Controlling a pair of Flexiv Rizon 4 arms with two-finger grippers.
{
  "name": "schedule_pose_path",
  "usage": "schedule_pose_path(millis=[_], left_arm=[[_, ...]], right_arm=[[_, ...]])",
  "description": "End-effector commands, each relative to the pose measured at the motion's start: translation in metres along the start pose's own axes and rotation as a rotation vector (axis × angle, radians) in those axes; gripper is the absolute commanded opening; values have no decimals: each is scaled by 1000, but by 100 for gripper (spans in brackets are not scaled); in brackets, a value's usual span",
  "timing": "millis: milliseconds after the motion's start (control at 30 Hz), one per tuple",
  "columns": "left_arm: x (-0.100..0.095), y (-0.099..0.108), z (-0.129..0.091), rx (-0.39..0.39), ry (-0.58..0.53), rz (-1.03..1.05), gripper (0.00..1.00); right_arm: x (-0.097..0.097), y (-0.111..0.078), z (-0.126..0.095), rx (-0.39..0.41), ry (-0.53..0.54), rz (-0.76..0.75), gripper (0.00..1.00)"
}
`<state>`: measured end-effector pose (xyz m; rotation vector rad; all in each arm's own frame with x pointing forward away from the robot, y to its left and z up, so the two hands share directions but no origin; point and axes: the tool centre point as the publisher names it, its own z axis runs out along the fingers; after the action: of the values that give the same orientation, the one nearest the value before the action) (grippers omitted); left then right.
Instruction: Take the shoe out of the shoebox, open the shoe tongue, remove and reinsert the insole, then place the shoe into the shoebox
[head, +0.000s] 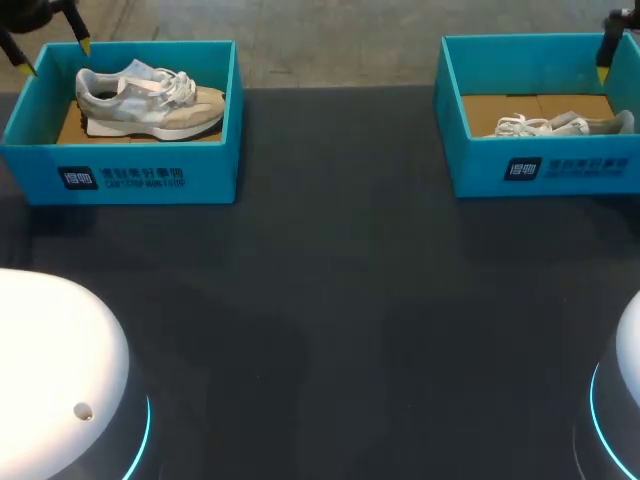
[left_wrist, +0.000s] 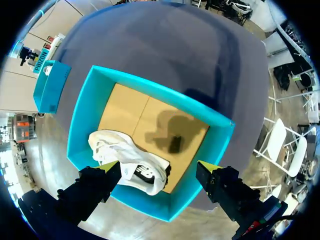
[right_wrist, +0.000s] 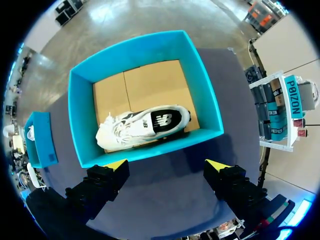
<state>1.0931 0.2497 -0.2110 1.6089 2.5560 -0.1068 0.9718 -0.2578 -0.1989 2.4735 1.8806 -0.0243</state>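
Two teal shoeboxes stand at the table's far side. The left shoebox (head: 120, 175) holds a grey, beige and white sneaker (head: 150, 100) upright. My left gripper (head: 57, 56) hangs open above that box's far left corner; in its wrist view the left gripper (left_wrist: 159, 167) is over the sneaker (left_wrist: 125, 155), which lies in the near corner of the box (left_wrist: 80, 115). The right shoebox (head: 540, 165) holds a white sneaker (head: 565, 125) upright. Above its far right corner shows one yellow fingertip (head: 603, 72) of my right arm. My right gripper (right_wrist: 167, 164) is open, above the box wall (right_wrist: 150, 155), the sneaker (right_wrist: 145, 127) ahead of it.
The dark table (head: 330, 300) stretches between and in front of the boxes. The white rounded robot bases (head: 50, 370) (head: 630, 350) sit at the near corners. Each wrist view also catches the other box at a distance (left_wrist: 50, 87) (right_wrist: 40, 140).
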Motion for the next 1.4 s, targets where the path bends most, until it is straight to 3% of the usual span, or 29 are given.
schedule_pose_path(millis=[33,333,633,1067,1133,1400], left_arm=[[-2,8,-1,39,6,2,100],[-2,8,-1,39,6,2,100],[-10,69,25,21,-12,94,100],[-10,71,27,24,-9,93,100],[-11,107,72,51,20,412,100],[-6,100,81,34,34,414,100]], right_arm=[[0,-1,0,-3,1,0,100],[0,-1,0,-3,1,0,100],[0,-1,0,-3,1,0,100],[0,-1,0,-3,1,0,100],[0,-1,0,-3,1,0,100],[0,-1,0,-3,1,0,100]])
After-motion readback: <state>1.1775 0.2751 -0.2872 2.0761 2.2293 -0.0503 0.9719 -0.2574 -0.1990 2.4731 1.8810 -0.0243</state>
